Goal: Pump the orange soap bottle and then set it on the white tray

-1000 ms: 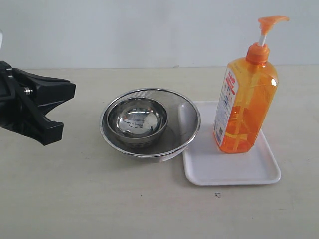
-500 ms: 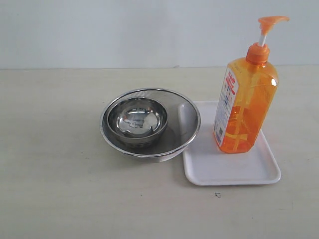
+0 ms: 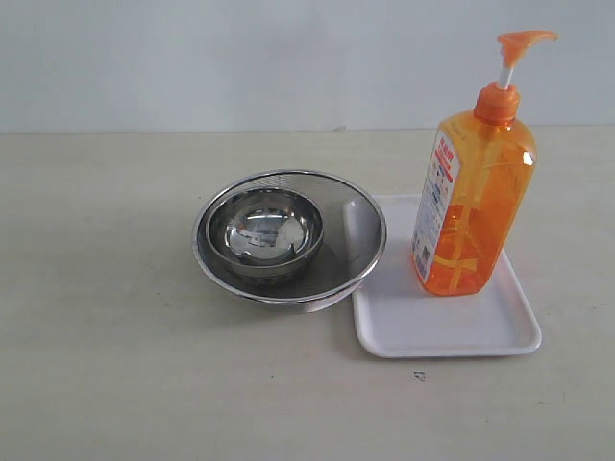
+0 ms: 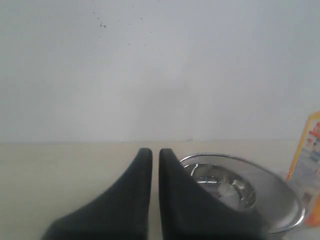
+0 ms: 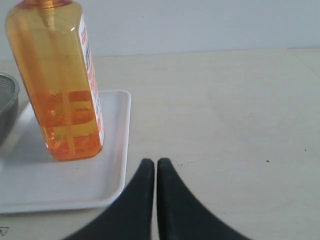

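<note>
The orange soap bottle (image 3: 471, 197) stands upright on the white tray (image 3: 447, 327), its pump head raised; nothing touches it. In the right wrist view the orange soap bottle (image 5: 57, 80) rests on the white tray (image 5: 65, 190), and my right gripper (image 5: 152, 162) is shut and empty over bare table beside the tray's edge. My left gripper (image 4: 151, 151) is shut and empty too, off to one side of the bowls, with a strip of the orange soap bottle (image 4: 307, 155) at the frame's edge. Neither gripper shows in the exterior view.
A round steel mesh bowl (image 3: 357, 252) with a smaller steel bowl (image 3: 266, 230) inside it sits against the tray's left side. The same mesh bowl (image 4: 272, 182) appears in the left wrist view. A pale wall runs behind the table.
The left gripper, seen at the exterior view's left edge one second ago, has withdrawn out of that view. The bottle, tray and bowls have not moved.
</note>
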